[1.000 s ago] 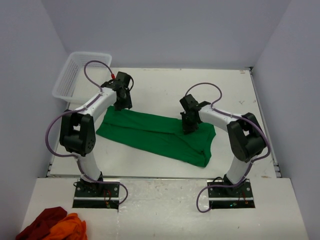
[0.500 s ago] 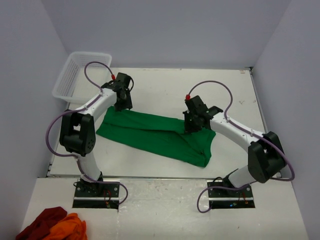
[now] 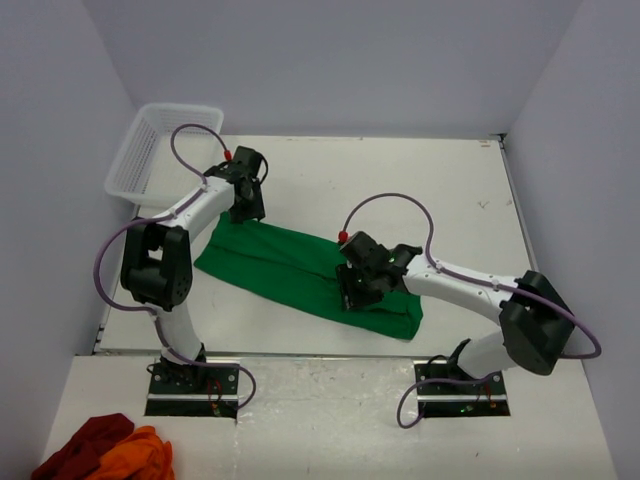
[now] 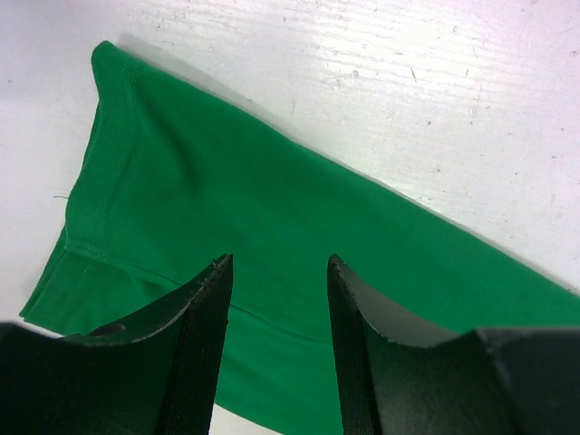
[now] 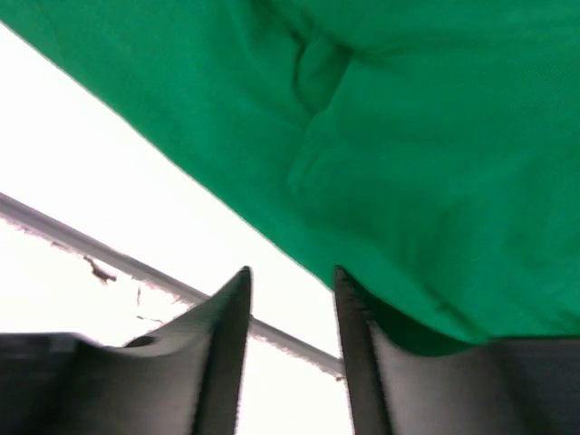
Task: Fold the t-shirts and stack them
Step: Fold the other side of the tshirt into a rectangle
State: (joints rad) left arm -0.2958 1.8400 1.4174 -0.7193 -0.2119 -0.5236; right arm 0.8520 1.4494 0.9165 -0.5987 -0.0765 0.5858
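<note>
A green t-shirt (image 3: 275, 262) lies as a long folded band across the table, slanting from far left to near right. My left gripper (image 3: 247, 208) is open, just above the shirt's far-left corner; in the left wrist view the cloth (image 4: 272, 199) lies under the spread fingers of the gripper (image 4: 276, 267). My right gripper (image 3: 352, 297) is open and empty, low over the shirt's near edge at its middle. The right wrist view shows the green cloth (image 5: 417, 136) past the gripper (image 5: 290, 276), with bare table between the fingers.
A white mesh basket (image 3: 140, 150) stands at the far-left corner of the table. Red and orange clothes (image 3: 105, 450) lie off the table at the bottom left. The table's near edge (image 5: 91, 249) runs close in front of the right gripper.
My right arm has swung from the shirt's far-right part down and left to its near edge. The shirt's right end now lies narrower. The left arm has not moved.
</note>
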